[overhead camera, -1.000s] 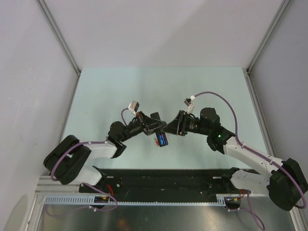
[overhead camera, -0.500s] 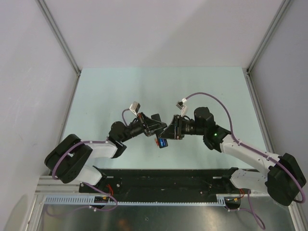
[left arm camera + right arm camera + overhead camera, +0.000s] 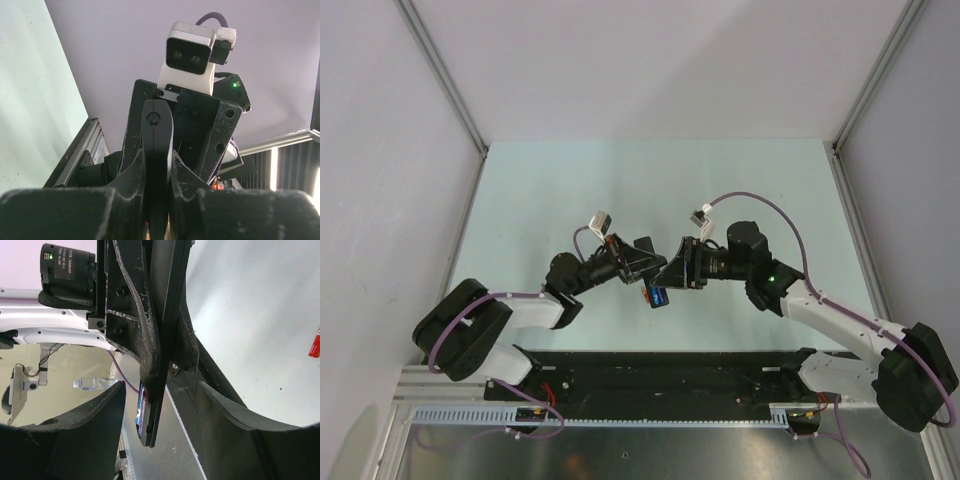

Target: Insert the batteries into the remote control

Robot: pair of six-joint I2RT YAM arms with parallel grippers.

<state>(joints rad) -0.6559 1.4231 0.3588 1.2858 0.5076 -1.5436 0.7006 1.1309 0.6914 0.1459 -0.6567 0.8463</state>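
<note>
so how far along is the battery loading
One blue battery looks seated in the remote control. The left gripper clamps it while the open right gripper straddles its end. A red-orange battery lying on the table is left.

A flat pale mint-green tabletop (image 3: 570,180) is filling the middle of the overhead view. Plain grey-white enclosure walls (image 3: 650,60) are standing around it on three sides. Two slim aluminium corner struts (image 3: 440,75) (image 3: 880,70) are slanting up from the far corners. A long black mounting plate (image 3: 660,375) is lying along the near edge, touching the tabletop. Just nearer, a white slotted cable duct (image 3: 470,412) is running beside a brushed grey metal sheet (image 3: 670,455).
</note>
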